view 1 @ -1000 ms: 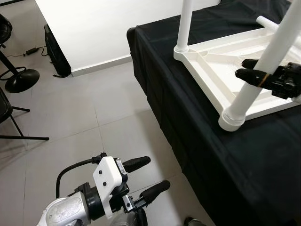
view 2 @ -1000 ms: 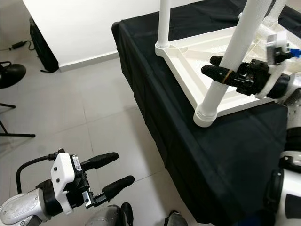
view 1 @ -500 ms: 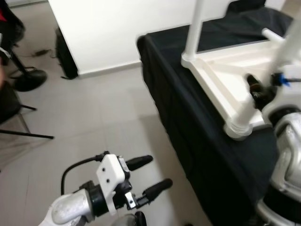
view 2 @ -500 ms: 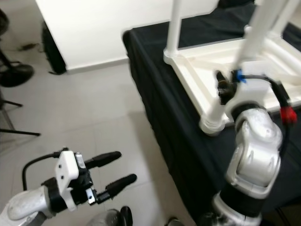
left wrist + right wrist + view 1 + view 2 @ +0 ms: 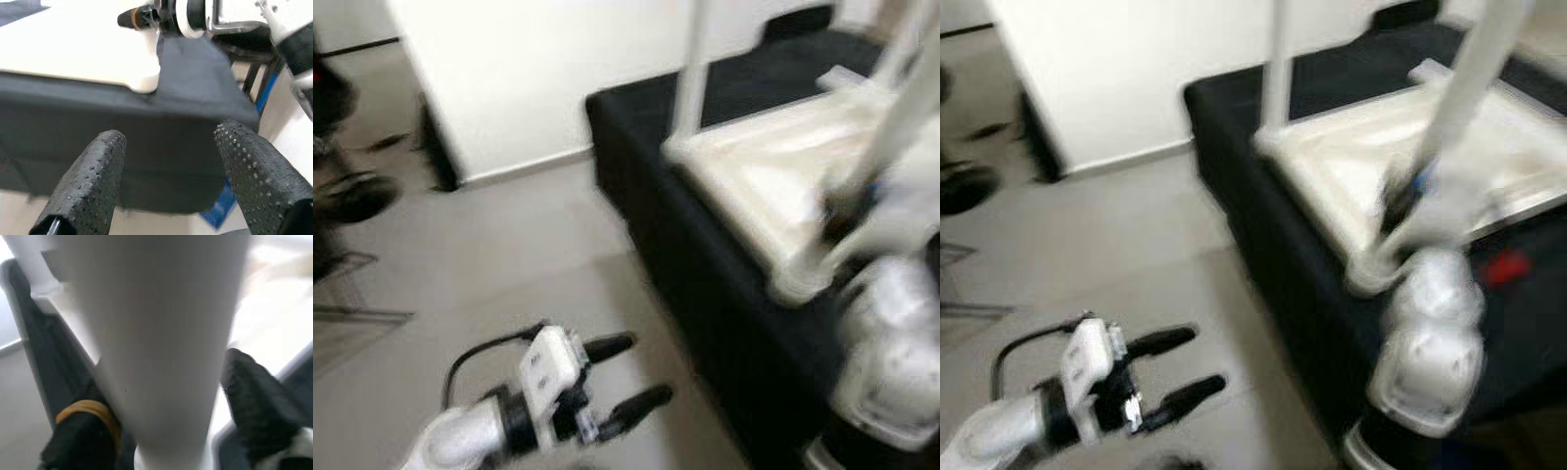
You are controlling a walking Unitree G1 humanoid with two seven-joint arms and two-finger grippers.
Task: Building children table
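Note:
A white children's table (image 5: pixel 773 176) lies upside down on a black-draped table (image 5: pixel 705 284), its legs pointing up. My right gripper (image 5: pixel 1400 201) holds the near corner leg (image 5: pixel 1474 69) just above its socket (image 5: pixel 798 284). In the right wrist view the two black fingers (image 5: pixel 254 401) press either side of the white leg (image 5: pixel 156 333). The far corner leg (image 5: pixel 690 69) stands upright. Just above table height, left of the draped table, my left gripper (image 5: pixel 641 370) is open and holds nothing. In the left wrist view it (image 5: pixel 168 142) faces the cloth's side. The head views are blurred.
The draped table's edge drops to a grey tiled floor (image 5: pixel 509 264) on the left. A white wall panel (image 5: pixel 529 69) stands behind it. Dark, blurred chair and stool parts (image 5: pixel 352 196) are at the far left. A blue frame (image 5: pixel 222 210) shows under the cloth.
The whole picture has shifted and blurred, so the head camera moved. My right arm's silver elbow has come into view while its gripper stays on the leg. The left gripper stays open.

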